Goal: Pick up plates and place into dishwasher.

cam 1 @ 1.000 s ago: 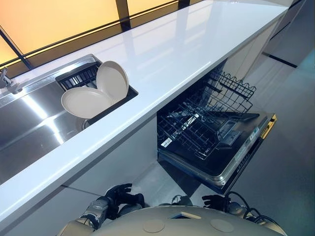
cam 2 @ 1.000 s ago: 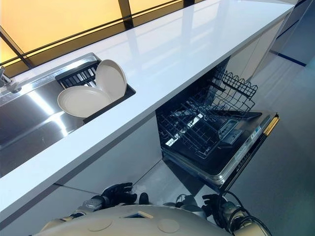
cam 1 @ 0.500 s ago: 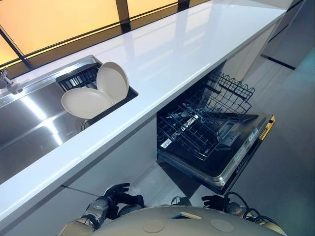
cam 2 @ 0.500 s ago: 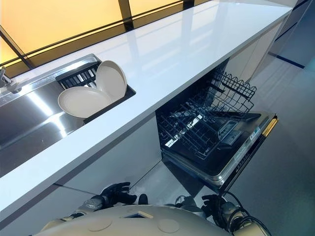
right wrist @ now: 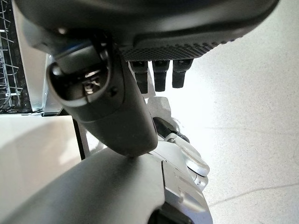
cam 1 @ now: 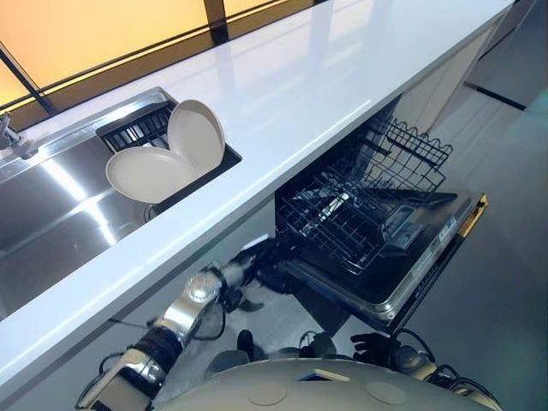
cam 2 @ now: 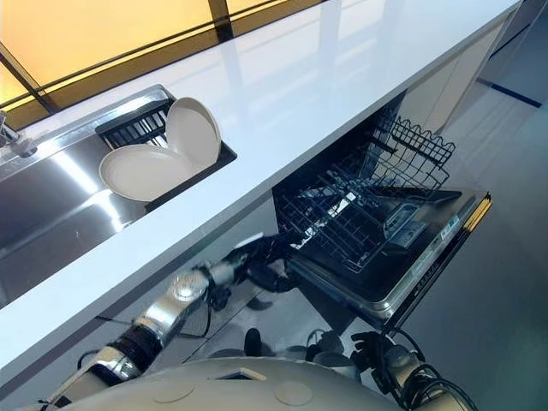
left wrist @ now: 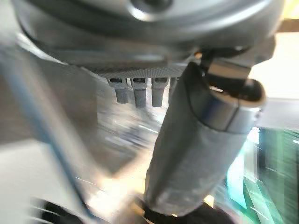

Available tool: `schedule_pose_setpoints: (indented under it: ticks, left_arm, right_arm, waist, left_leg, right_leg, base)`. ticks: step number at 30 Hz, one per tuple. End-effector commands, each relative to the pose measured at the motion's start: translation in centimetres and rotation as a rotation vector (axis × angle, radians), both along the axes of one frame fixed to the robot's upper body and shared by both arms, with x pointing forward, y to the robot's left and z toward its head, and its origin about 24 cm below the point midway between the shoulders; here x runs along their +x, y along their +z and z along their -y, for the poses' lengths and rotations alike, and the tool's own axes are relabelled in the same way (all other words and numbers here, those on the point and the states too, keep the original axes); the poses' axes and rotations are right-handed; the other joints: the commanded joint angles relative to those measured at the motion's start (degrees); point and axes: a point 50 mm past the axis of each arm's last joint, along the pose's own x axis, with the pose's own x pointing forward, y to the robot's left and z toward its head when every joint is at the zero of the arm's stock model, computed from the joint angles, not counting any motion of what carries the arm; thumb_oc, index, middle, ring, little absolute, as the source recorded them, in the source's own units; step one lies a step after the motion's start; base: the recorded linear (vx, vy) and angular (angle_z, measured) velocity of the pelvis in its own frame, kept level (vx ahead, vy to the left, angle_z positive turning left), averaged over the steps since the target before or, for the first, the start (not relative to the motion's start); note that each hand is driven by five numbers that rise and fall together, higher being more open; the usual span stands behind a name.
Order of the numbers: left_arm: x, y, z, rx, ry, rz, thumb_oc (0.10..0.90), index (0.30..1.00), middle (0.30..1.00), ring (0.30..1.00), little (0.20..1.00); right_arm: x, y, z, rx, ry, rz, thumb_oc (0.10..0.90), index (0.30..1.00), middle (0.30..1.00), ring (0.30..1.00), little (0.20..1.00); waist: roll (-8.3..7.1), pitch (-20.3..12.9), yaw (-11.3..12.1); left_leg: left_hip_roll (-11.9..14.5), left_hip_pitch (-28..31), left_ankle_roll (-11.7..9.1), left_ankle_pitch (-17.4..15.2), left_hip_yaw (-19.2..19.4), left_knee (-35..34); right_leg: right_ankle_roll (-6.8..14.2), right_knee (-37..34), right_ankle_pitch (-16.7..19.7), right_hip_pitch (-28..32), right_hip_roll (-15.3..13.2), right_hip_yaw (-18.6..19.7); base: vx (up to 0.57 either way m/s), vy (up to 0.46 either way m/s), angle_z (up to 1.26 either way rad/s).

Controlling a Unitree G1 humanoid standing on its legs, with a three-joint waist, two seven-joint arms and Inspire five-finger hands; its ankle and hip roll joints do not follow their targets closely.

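Two cream plates sit in a black rack [cam 1: 130, 131] in the sink: one lies flat [cam 1: 150, 174], the other leans upright [cam 1: 197, 135] behind it. The dishwasher stands open under the counter, its lower wire rack [cam 1: 360, 205] pulled out over the dropped door [cam 1: 428, 257]. My left hand [cam 1: 267, 261] reaches forward below the counter edge, near the rack's left front corner, with relaxed fingers [left wrist: 134, 92] that hold nothing. My right hand [cam 1: 372, 347] hangs low beside the door's front edge, open and empty, its thumb [right wrist: 112, 107] straight.
A long white countertop [cam 1: 291, 94] runs from the steel sink [cam 1: 51, 214] on the left to the far right. A tap [cam 1: 10, 137] stands at the sink's back left. Grey floor [cam 1: 505, 282] lies to the right of the dishwasher door.
My left arm has swung up and forward from low by my body to the dishwasher's left front corner. The right hand has stayed put. The camera has shifted slightly.
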Motion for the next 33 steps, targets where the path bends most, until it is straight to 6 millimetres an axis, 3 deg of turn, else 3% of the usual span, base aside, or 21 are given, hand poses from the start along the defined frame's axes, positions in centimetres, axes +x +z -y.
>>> schedule_pose_setpoints:
  ticks: [1,3,8,10,14,19,24,29,33]
  left_arm:
    - [1.2,8.9,3.1,-0.402,-0.227,0.121,0.800,0.900,0.900,0.900,0.900]
    - [0.4,11.3,3.4,-0.525,-0.315,0.141,0.800,0.900,0.900,0.900,0.900]
    - [-1.0,15.0,2.7,-0.687,-0.397,0.193,0.800,0.900,0.900,0.900,0.900]
    - [-1.0,15.7,2.1,-0.712,-0.361,0.221,0.800,0.900,0.900,0.900,0.900]
    - [0.3,18.2,-1.7,-0.642,-0.066,0.489,0.800,0.900,0.900,0.900,0.900]
    - [1.8,22.3,-9.7,-0.296,0.520,1.005,0.800,0.900,0.900,0.900,0.900]
    - [2.9,24.7,-15.4,0.077,0.865,1.215,0.800,0.900,0.900,0.900,0.900]
    - [4.9,27.0,-22.2,0.541,1.072,1.210,0.800,0.900,0.900,0.900,0.900]
    - [5.5,27.9,-24.9,0.641,1.099,1.109,0.800,0.900,0.900,0.900,0.900]
  right_arm:
    - [2.7,0.0,-3.7,0.122,0.005,0.121,0.800,0.900,0.900,0.900,0.900]
    - [2.4,-0.1,-3.8,0.122,-0.008,0.115,0.800,0.900,0.900,0.900,0.900]
    - [1.6,-0.4,-4.2,0.118,-0.018,0.099,0.800,0.900,0.900,0.900,0.900]
    - [1.4,-0.4,-4.2,0.114,-0.015,0.094,0.800,0.900,0.900,0.900,0.900]
    - [0.6,-0.5,-3.9,0.105,-0.007,0.085,0.800,0.900,0.900,0.900,0.900]
    - [0.0,-0.6,-3.4,0.101,-0.019,0.080,0.800,0.900,0.900,0.900,0.900]
    - [0.1,-0.5,-2.7,0.088,-0.013,0.060,0.800,0.900,0.900,0.900,0.900]
    - [0.4,-0.3,-1.6,0.065,0.013,0.036,0.800,0.900,0.900,0.900,0.900]
    - [0.3,-0.2,-1.2,0.055,0.027,0.028,0.800,0.900,0.900,0.900,0.900]
  waist:
    - [-1.50,1.13,1.37]
    - [-1.58,0.99,1.65]
    - [-1.41,0.72,2.24]
    - [-1.23,0.65,2.50]
    - [-1.08,0.28,3.55]
    - [-1.28,-0.69,5.14]
    - [-0.63,-1.76,5.37]
    - [0.92,-2.58,4.27]
    - [1.74,-2.74,3.51]
  left_leg:
    - [-4.32,2.61,3.67,-6.11,2.19,0.39]
    - [-4.29,2.65,3.62,-6.26,1.88,0.39]
    - [-4.30,2.66,3.41,-6.17,1.16,0.39]
    - [-4.34,2.73,3.29,-6.10,0.84,0.39]
    - [-4.53,2.92,2.96,-5.97,-0.09,0.39]
    - [-4.85,3.00,2.42,-5.76,-1.41,0.39]
    - [-5.08,3.01,2.13,-5.67,-1.44,0.39]
    - [-5.17,3.54,2.30,-5.86,-0.24,0.39]
    - [-5.28,4.29,2.64,-6.37,0.93,0.39]
  right_leg:
    - [4.22,3.19,1.49,-2.46,-1.86,0.52]
    - [4.19,2.86,1.49,-2.13,-1.91,0.40]
    - [3.90,2.08,1.60,-1.46,-1.92,0.02]
    - [3.81,1.82,1.56,-1.11,-1.98,-0.20]
    - [3.89,1.28,1.25,-0.13,-2.22,-1.32]
    - [3.69,1.21,0.34,0.84,-2.35,-2.62]
    - [3.47,1.50,-0.15,0.87,-2.32,-2.66]
    - [3.80,2.35,-0.28,0.46,-2.62,-1.98]
    - [4.31,2.73,-0.22,0.40,-3.00,-1.38]
  base:
    - [0.01,-0.051,0.06]
    - [0.02,-0.053,0.05]
    - [0.01,-0.032,0.04]
    - [0.01,-0.001,0.11]
    - [0.02,0.004,0.13]
    - [0.04,0.005,0.09]
    - [0.04,0.051,0.10]
    - [0.05,0.074,0.02]
    - [0.06,0.075,-0.06]
